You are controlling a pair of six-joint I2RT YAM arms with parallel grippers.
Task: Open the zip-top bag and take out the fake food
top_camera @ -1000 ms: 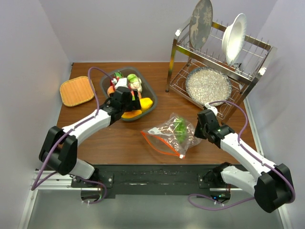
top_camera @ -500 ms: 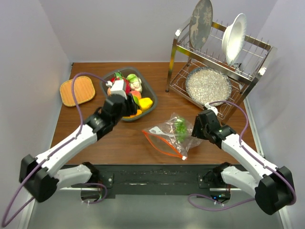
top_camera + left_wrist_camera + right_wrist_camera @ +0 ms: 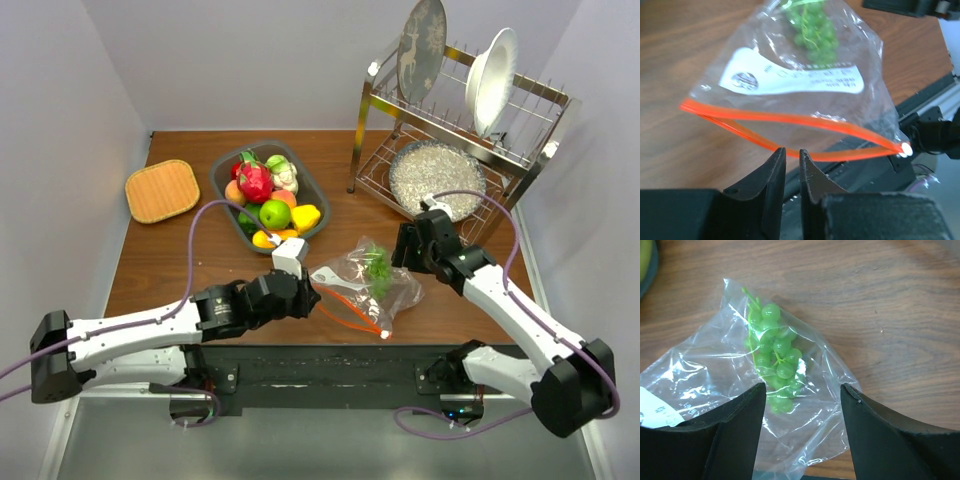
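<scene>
Ok so my left gripper, pinched nearly closed on nothing, sits right at the bag's gaping mouth, its orange zip strip running crosswise just ahead, green grapes at the far end under my spread-wide right gripper.

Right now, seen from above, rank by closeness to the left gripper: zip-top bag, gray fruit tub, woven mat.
1. The zip-top bag, right beside the left gripper.
2. The gray tub, farther back on the table.
3. The woven mat, back left.
</scene>
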